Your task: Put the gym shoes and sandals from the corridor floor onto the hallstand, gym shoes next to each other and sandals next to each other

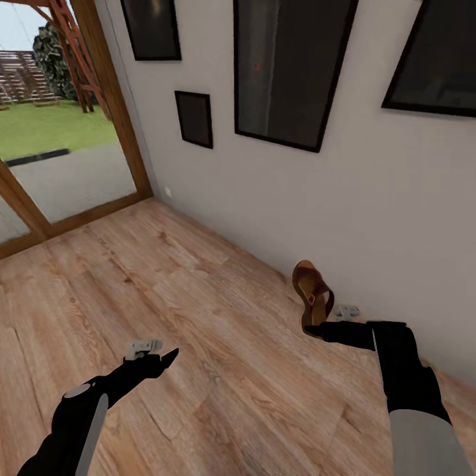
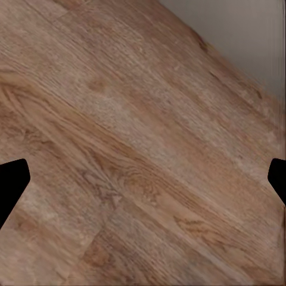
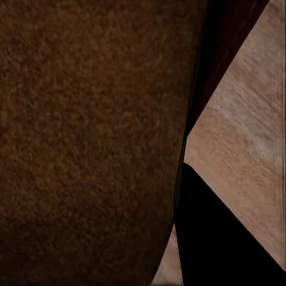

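Big things first: pale plaster wall (image 1: 317,198) w/ dark framed pictures (image 1: 291,69), glass door (image 1: 59,132) on the left, and wood-plank floor (image 1: 165,277) running under both arms.

One sandal (image 1: 312,291) is in sight, close to the wall base, tipped up on edge so its tan footbed faces out. Its long axis runs roughly out from the wall, toe end away from the robot. The right tool (image 1: 316,328) is at its near end, tips touching or gripping it. In the right wrist view the brown leather (image 3: 89,143) sits flush against a dark finger (image 3: 226,238), so I'd judge it's holding the sandal, not 100% sure. The right arm is clearly the nearer one.

The left tool (image 1: 165,360) hangs over bare planks, well apart from the sandal; fingers (image 2: 12,182) sit at opposite edges of its wrist view, so it's spread wide, nothing in it.

Sandal: matte grainy leather, curved sole, thin and stiff-looking. Floor: smooth, knotty grain. A small grey part (image 1: 347,311) lies just beside the sandal, can't tell what.
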Motion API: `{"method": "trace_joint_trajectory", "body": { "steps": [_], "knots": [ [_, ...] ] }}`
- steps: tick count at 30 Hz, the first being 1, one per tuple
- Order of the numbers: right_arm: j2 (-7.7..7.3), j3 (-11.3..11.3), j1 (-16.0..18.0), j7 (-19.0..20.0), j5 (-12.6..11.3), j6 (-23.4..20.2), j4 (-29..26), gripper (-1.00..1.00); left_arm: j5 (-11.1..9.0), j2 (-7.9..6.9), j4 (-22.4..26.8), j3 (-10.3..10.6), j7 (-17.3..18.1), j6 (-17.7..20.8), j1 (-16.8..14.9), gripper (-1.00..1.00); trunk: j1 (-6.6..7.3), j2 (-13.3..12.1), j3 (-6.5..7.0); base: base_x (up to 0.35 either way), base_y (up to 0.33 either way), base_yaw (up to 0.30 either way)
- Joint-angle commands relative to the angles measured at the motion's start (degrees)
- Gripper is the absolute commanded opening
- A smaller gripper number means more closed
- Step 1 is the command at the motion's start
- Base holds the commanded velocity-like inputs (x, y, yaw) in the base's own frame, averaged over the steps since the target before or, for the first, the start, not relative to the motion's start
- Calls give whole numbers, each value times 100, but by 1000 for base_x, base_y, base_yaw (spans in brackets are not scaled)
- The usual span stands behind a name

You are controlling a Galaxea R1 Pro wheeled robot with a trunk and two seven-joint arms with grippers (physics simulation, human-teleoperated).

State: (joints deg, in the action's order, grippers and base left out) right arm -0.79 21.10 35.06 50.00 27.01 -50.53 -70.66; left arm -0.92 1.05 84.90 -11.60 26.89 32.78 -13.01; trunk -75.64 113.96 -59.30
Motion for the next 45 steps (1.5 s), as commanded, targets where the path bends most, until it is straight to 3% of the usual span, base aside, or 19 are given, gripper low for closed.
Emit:
{"method": "trace_joint_trajectory", "body": {
  "steps": [1, 15, 29, 45],
  "knots": [
    [0, 0, 0, -18, -30, -19, -1, -100, 1, 0, 0, 0, 0, 0, 0, 100, 0, 0, 0, 0, 0, -300],
    [0, 1, 0, -17, -30, -19, -1, -100, -4, 0, 0, 0, 0, 0, 0, 100, 0, 0, 0, 0, 12, -300],
    [0, -1, 0, -17, -30, -20, -1, -100, -4, 0, 0, 0, 0, 0, 0, 100, 0, 0, 0, 0, 250, -300],
    [0, -1, 0, -21, -30, -19, 1, -100, -4, 0, 0, 0, 8, 0, 0, 100, 0, 0, 0, 0, 27, -300]
  ]
}}
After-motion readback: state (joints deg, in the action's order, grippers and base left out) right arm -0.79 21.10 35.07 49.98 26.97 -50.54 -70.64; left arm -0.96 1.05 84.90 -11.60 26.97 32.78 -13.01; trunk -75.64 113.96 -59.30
